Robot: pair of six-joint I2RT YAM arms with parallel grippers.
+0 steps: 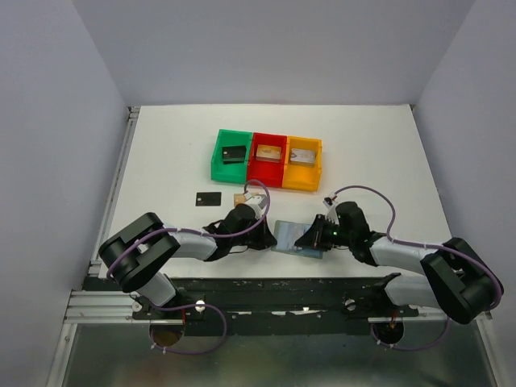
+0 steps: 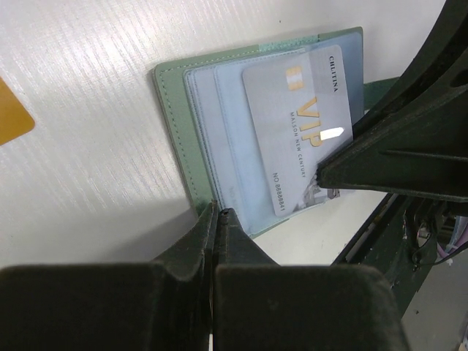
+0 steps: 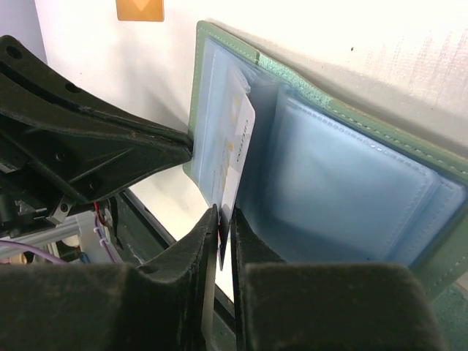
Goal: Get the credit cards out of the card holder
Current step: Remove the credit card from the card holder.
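Pulling a card: right gripper (image 3: 223, 221) was clamped on the silver VIP card (image 2: 296, 139), which sat half in its sleeve.
I saw the card holder (image 1: 289, 235) open at lower centre of the top view. The left gripper (image 2: 217, 216) had its jaws together at the holder's edge, apparently pinning it. The next move called for a straight pull along the sleeve, holder held down.

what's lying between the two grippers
The open card holder, a silvery card poking from its sleeve, lies between the left gripper and right gripper; the top view shows it best.
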